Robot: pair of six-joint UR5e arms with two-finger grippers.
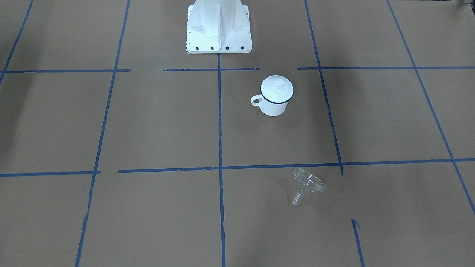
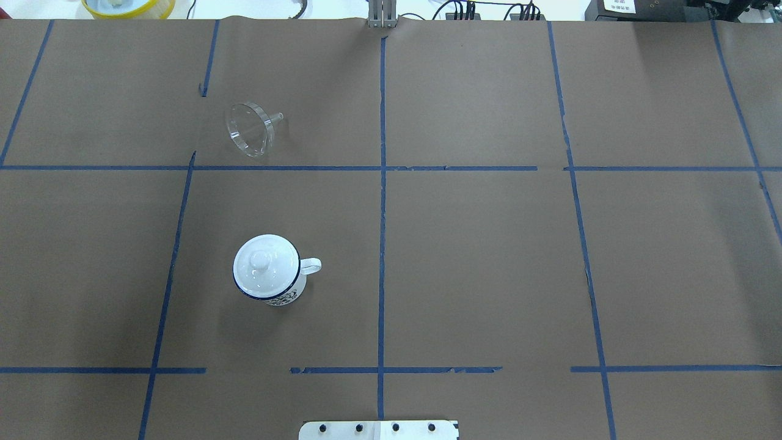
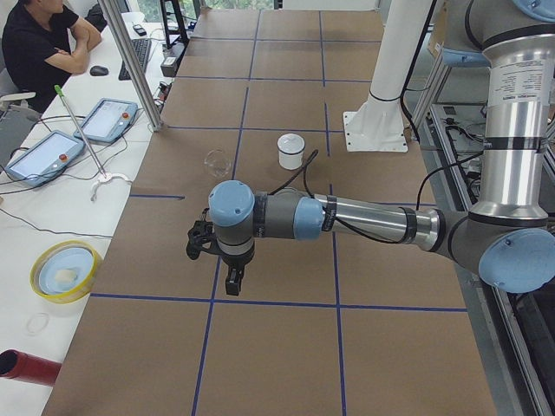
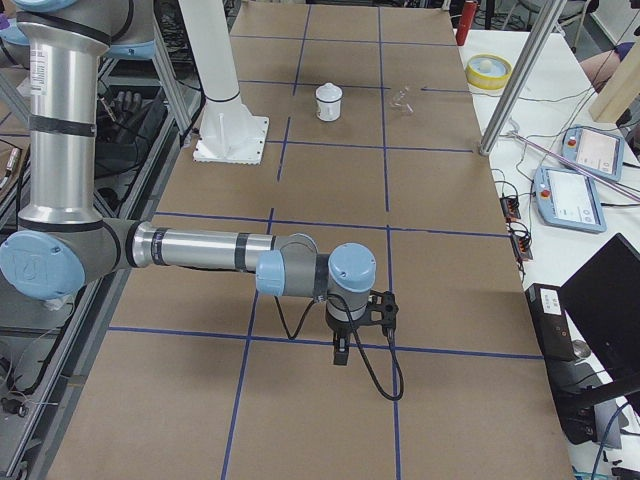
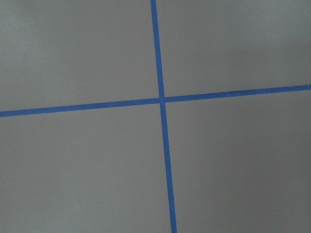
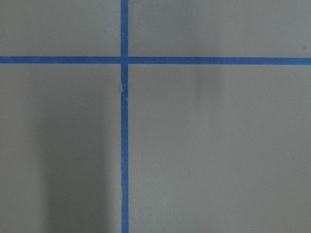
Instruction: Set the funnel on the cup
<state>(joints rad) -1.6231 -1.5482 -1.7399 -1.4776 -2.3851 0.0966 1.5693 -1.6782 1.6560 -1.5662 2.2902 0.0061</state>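
The cup (image 1: 274, 107) is a white enamel mug with a dark blue rim, upright on the brown table, and a round white knobbed lid (image 1: 277, 89) sits on its mouth. It also shows in the overhead view (image 2: 287, 298). The clear funnel (image 1: 307, 184) lies on its side, apart from the cup, farther from the robot's base; it also shows overhead (image 2: 249, 128). My left gripper (image 3: 232, 282) shows only in the exterior left view, far from both. My right gripper (image 4: 342, 350) shows only in the exterior right view, at the table's other end. I cannot tell whether either is open or shut.
The white robot base (image 1: 219, 27) stands at the table's near edge. Blue tape lines grid the table. An operator (image 3: 43, 39), teach pendants (image 3: 43, 156) and a yellow dish (image 3: 62, 270) are on the side bench past the far edge.
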